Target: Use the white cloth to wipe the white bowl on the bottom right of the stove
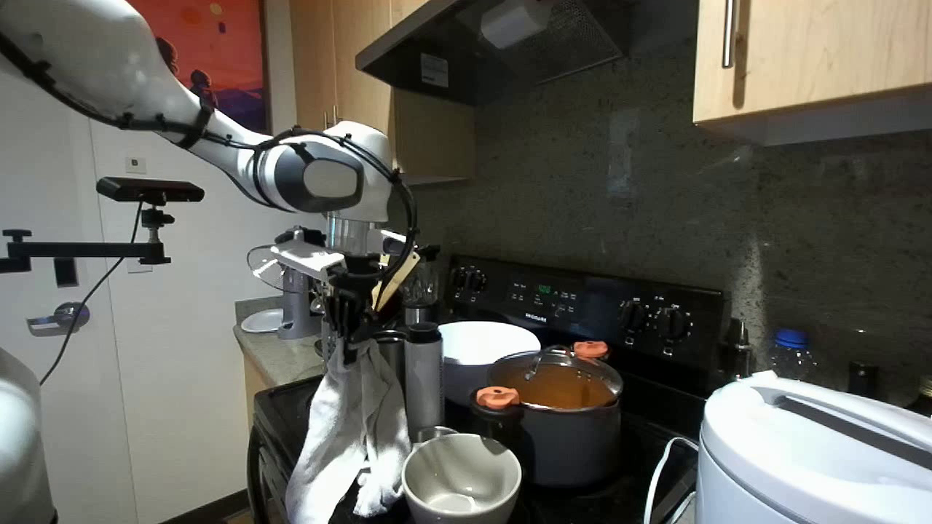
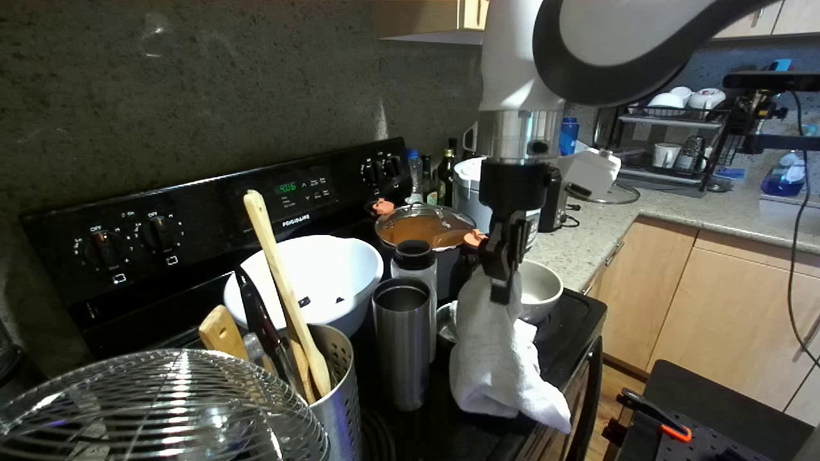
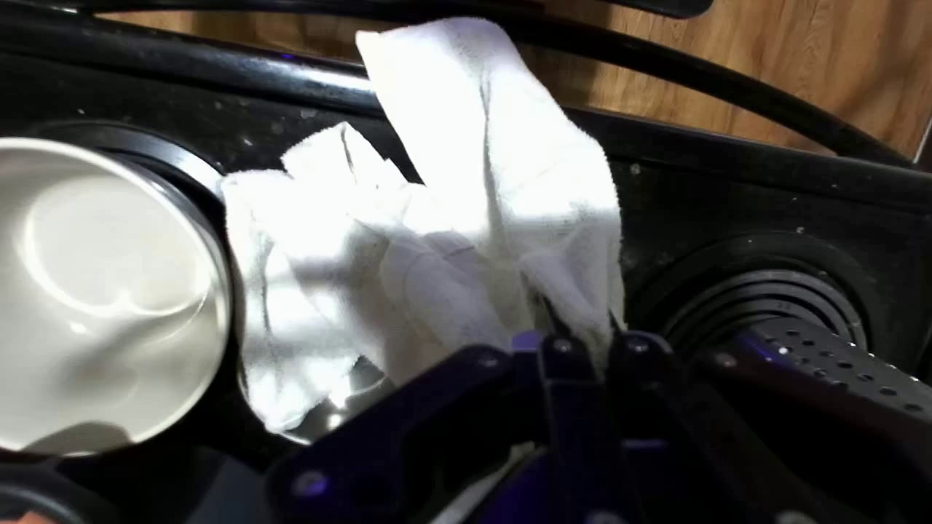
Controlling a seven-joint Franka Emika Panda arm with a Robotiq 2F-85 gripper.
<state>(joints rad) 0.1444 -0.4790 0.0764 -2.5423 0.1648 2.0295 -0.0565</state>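
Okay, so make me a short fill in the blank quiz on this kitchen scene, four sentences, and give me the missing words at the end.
The hand grips the white cloth; in the wrist view picture, the white bowl lies to the ____ of the cloth.
That bowl stands with its opening facing ____.
On the lidded pot, both side handles are ____.
The digits on the black control panel glow ____.

Missing words: left; upward; orange; green.
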